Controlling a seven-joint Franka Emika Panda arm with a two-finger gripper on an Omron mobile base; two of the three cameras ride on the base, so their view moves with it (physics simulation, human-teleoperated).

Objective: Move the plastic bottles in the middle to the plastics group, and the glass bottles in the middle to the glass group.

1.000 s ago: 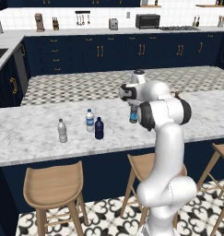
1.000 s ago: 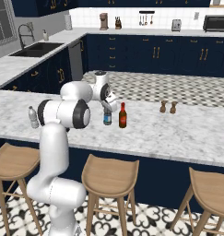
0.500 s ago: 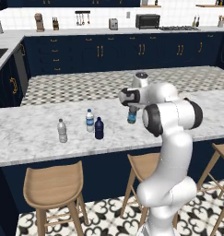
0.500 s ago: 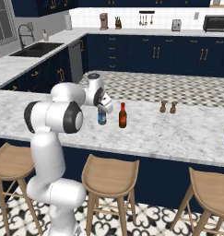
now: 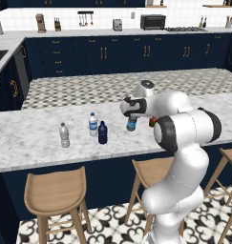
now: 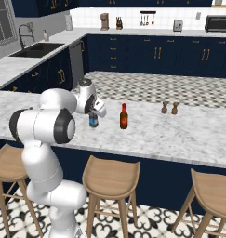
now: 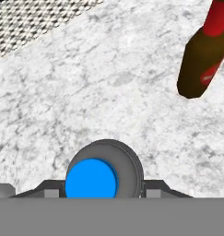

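Blue-capped bottle (image 7: 103, 175) sits between the gripper's (image 7: 97, 192) fingers, which are clamped on its sides; from the hand view only the blue cap and grey shoulder show, the body hidden below. From the left base view the same bottle (image 5: 131, 124) hangs under the gripper (image 5: 131, 114), its lower half visible with a blue-green label, over the marble counter (image 5: 31, 138); whether its base touches the counter cannot be told. From the right base view the bottle (image 6: 93, 120) is partly covered by the hand (image 6: 89, 104).

The amber bottle (image 6: 124, 116) stands upright just beside it on the right base view; the hand view shows it (image 7: 203, 57) cut off at the top edge, and the left base view hides it almost wholly behind the arm.

The navy bottle (image 5: 102, 133) stands near the labelled water bottle (image 5: 92, 125), with the greyish water bottle (image 5: 64, 135) further left. The right base view shows two small wooden shakers (image 6: 169, 108) well apart to the right.
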